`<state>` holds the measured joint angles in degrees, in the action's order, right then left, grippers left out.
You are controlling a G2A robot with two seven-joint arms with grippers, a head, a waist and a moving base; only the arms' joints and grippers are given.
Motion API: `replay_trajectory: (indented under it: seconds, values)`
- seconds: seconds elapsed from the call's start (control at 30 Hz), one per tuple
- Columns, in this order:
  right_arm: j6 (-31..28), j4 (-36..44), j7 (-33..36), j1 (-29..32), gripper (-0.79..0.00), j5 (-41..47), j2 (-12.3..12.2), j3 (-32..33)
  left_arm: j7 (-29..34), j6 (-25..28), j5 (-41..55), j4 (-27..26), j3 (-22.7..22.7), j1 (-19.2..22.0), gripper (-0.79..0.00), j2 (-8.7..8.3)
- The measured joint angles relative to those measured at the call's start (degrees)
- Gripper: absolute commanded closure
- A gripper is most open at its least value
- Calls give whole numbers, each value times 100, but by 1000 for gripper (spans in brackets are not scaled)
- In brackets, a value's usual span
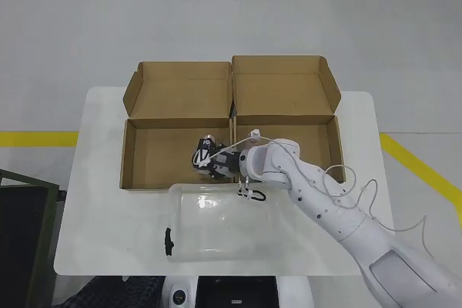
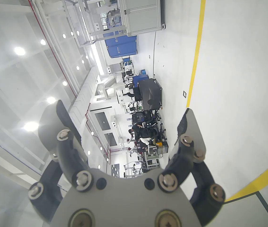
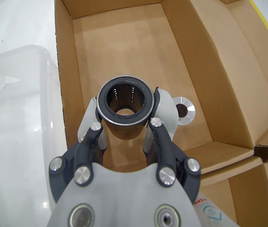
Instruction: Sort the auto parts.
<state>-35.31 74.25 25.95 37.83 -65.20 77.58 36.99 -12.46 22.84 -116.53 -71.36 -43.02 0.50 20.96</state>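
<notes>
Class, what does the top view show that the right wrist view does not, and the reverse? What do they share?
Top view adds: more of the second cardboard box, and a black thing at the clear bin's left edge. Right wrist view adds: ball rows inside the bearing, a silver flanged part on the box floor. Shared: the right gripper shut on the bearing over the left box, beside the bin.

the bearing (image 3: 124, 129) has a matt black sleeve with a bright metal rim. the box (image 3: 129, 48) is matt brown cardboard. a small ring (image 3: 188, 106) on its floor is polished metal. the tub (image 3: 18, 90) is glossy clear plastic, the table (image 3: 22, 19) smooth white.
</notes>
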Motion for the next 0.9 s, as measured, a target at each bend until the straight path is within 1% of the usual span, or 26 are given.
replay_trajectory:
  seconds: [0.23,0.37,0.53,0.67,0.83,0.9]
  values:
    - [-61,-189,38,-62,-259,-33,64,-32,0,0,0,0,0,0,-785,0]
    - [-101,-296,62,-87,-292,-44,93,-33,0,0,0,0,0,0,-785,0]
    - [-148,-358,73,-91,-317,-75,110,-3,0,0,0,0,0,0,-785,0]
    - [-173,-321,123,-76,-357,-121,104,52,0,0,0,0,0,0,-785,0]
    - [-204,-233,194,-35,-388,-203,84,138,0,0,0,0,0,0,-785,0]
    - [-217,-199,220,-10,-388,-224,76,170,0,0,0,0,0,0,-785,0]
